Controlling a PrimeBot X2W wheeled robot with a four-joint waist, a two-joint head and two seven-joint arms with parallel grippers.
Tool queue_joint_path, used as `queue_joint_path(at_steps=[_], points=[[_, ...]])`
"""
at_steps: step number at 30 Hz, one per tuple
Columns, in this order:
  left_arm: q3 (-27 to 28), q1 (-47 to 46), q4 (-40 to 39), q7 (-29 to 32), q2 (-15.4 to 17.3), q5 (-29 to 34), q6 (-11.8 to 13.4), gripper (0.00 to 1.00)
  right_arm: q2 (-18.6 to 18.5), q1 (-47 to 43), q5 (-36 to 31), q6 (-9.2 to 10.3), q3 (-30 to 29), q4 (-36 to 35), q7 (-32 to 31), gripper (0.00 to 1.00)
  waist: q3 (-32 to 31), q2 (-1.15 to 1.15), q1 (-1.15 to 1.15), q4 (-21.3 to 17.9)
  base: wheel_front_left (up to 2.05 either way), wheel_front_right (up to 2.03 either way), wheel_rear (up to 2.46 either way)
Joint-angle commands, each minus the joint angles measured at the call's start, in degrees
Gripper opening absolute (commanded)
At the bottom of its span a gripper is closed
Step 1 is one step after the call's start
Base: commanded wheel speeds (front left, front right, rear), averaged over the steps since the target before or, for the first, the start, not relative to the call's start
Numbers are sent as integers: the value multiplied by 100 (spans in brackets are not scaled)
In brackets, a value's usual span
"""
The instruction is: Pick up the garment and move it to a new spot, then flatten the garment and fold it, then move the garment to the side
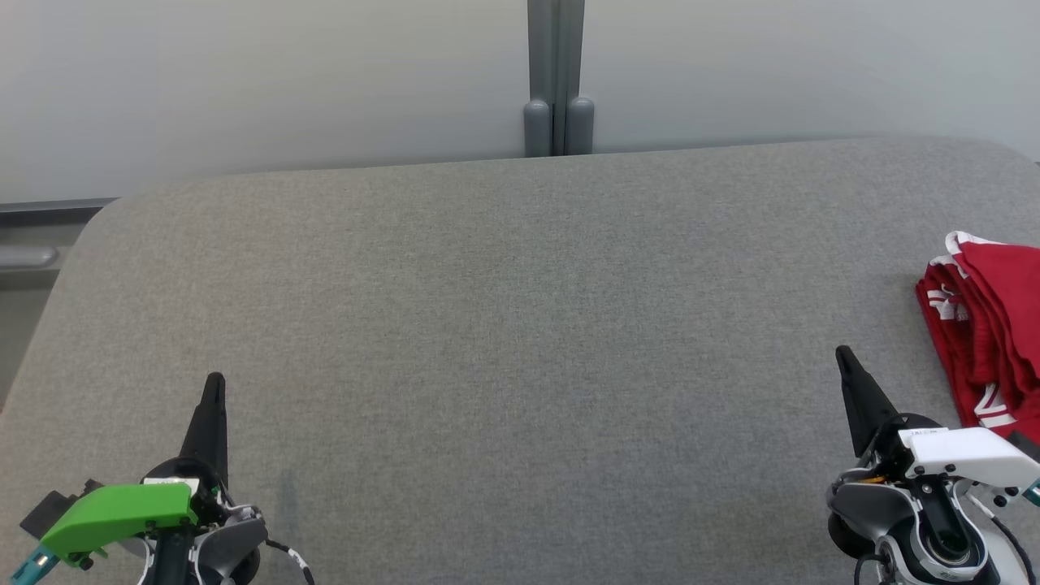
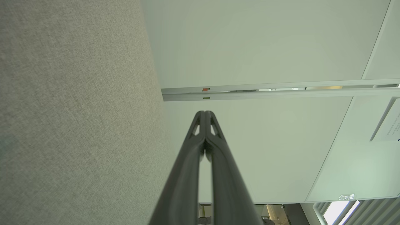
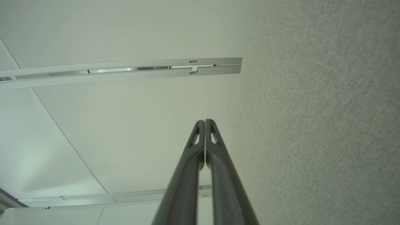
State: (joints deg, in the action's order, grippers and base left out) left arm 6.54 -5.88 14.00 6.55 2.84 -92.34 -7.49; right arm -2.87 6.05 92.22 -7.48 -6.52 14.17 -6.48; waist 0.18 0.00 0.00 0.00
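Observation:
The garment (image 1: 993, 337), red with white trim and markings, lies folded at the far right edge of the grey table (image 1: 520, 309), partly cut off by the head view's border. My right gripper (image 1: 845, 355) is shut and holds nothing; it sits at the lower right, a little left of the garment and apart from it. At the lower left my left gripper (image 1: 214, 380) is shut too, with nothing in it. In both wrist views the fingertips meet: left gripper (image 2: 205, 112), right gripper (image 3: 205, 121).
Pale partition panels with a grey post (image 1: 556, 89) stand behind the table's far edge. The table has rounded far corners. Both wrist views look along the grey table surface (image 2: 72, 112) toward pale wall panels (image 3: 125, 31).

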Motion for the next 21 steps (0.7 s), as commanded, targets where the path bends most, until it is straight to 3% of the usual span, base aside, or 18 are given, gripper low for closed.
queue_joint_path(at_steps=[1, 21], points=[[12, -59, -9, 18, 6, -15, 0, 0, 0, 31, 37, -2, -7, -27, -20, 0, 0, 0, 0, 0, 0, 0, 0], [12, -59, -9, 17, 6, -15, 0, 0, 0, 31, 38, -2, -7, -27, -19, 0, 0, 0, 0, 0, 0, 0, 0]])
